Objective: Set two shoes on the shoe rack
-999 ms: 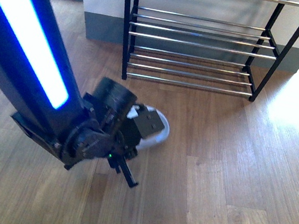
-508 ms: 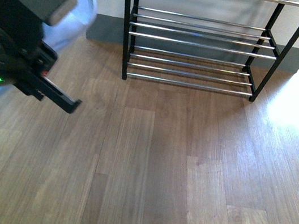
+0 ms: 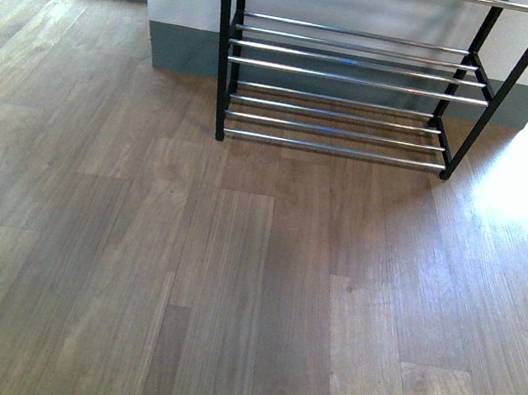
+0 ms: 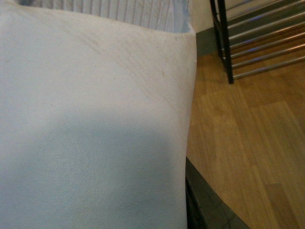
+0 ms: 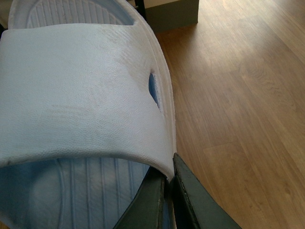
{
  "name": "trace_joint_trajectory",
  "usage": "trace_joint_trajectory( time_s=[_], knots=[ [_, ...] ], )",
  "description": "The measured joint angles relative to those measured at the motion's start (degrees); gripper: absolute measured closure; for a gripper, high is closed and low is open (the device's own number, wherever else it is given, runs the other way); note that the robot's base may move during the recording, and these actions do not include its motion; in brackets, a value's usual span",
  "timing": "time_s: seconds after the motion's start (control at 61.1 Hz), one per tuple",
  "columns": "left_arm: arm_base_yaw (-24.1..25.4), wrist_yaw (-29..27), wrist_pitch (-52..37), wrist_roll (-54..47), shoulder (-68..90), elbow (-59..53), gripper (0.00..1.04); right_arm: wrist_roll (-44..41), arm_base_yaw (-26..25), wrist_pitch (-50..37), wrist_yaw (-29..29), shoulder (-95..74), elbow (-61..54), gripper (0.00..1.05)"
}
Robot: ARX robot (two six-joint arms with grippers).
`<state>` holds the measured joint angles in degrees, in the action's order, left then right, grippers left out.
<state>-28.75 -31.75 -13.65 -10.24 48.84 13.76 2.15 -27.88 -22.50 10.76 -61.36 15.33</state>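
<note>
Black rack (image 3: 219, 48) (chrome bars), pale blue ribbed sandal (image 5: 81, 86)

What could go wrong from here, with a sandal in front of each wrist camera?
The right gripper pinches only the strap edge of the right sandal, so it could slip out in transit.
The left sandal blocks most of that wrist camera, so placing on the rack may be misjudged.
The rack's thin bars leave gaps; a tilted sandal might drop through.
</note>
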Motion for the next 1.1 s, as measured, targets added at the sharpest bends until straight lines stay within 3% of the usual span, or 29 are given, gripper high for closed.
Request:
trace_joint_trajectory(
  time_s=[1.097],
  knots=[
    [-0.94, 0.0, 2.05, 2.71, -2.08, 0.0, 1.03, 0.02, 0.02, 0.02, 0.2, 0.11, -0.07, 1.03]
  ],
)
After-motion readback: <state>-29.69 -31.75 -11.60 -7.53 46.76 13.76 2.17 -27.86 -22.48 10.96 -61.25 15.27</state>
